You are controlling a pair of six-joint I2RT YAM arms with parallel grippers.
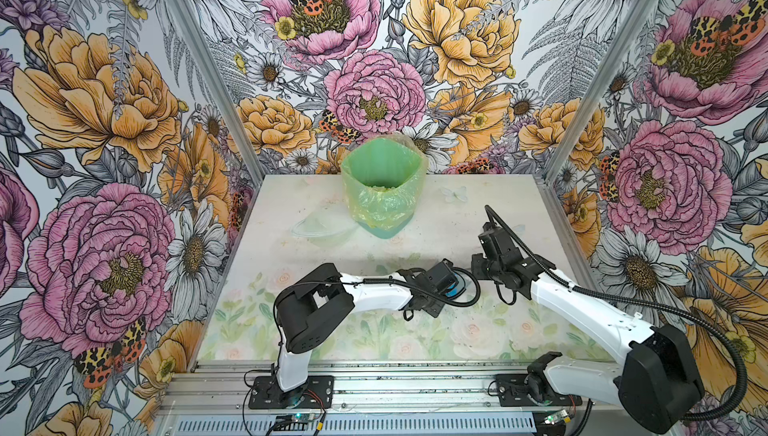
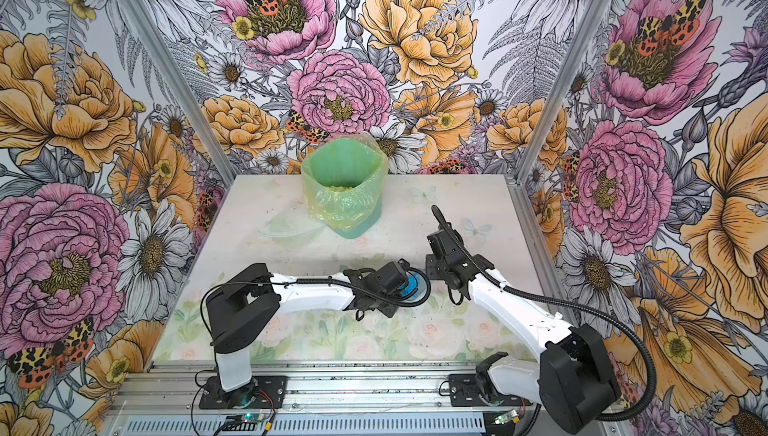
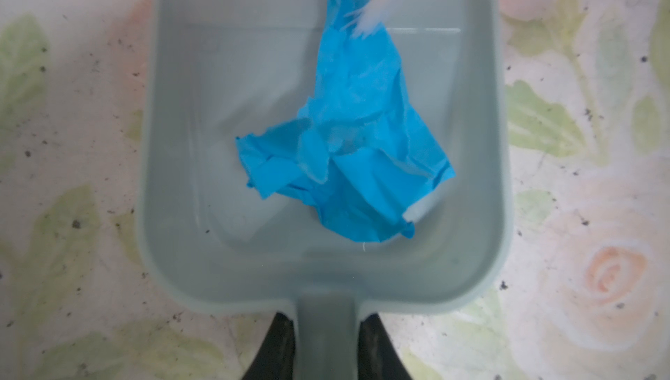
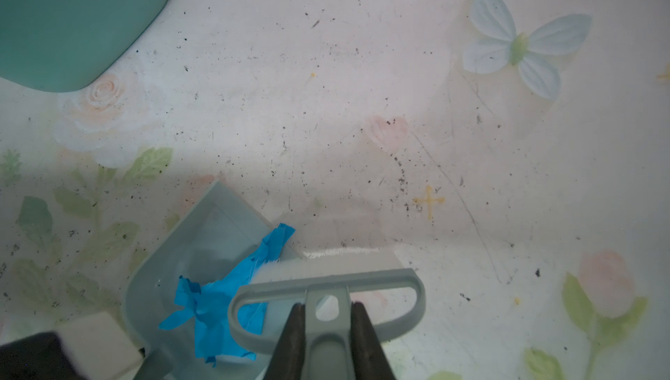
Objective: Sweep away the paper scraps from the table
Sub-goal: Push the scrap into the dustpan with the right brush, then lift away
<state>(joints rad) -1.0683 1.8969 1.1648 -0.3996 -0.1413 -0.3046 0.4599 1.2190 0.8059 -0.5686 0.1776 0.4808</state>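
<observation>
Counter [image 4: 326,88]: whitish, faint roses, dark specks; flowered walls [image 1: 104,122] on 3 sides, green bin [image 1: 382,188] at back. My left tool [image 3: 326,345] pinched the dustpan [image 3: 217,124] handle, my right tool [image 4: 326,338] the brush [image 4: 362,280]. 1 blue paper scrap [image 3: 355,149] lay in the dustpan.

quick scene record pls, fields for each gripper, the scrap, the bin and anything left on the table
left gripper: shut on the dustpan handle
right gripper: shut on the brush handle
blue paper scrap: lying in the dustpan, brush bristles against it
bin: upright at the back of the table, green liner
other scraps on table: none visible
</observation>
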